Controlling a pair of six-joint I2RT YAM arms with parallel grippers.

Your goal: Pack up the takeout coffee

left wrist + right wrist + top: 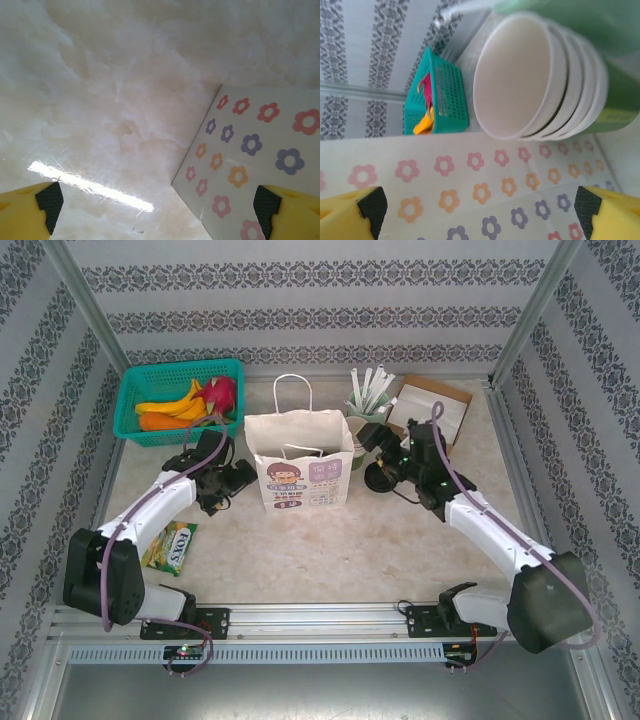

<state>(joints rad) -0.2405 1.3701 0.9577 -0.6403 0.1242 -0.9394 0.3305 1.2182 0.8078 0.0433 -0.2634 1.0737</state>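
Bright even light; glare streak on table (90, 185); wrist close-ups soft.

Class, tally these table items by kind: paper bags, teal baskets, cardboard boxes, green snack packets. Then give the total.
Paper bag: 1
Teal basket: 1
Cardboard box: 1
Green snack packet: 1
Total: 4

The flat green-and-yellow sweet packet (170, 546) on the table (400, 540) reads "FOX'S". The print on the white paper bag (299, 465) is too small to read.
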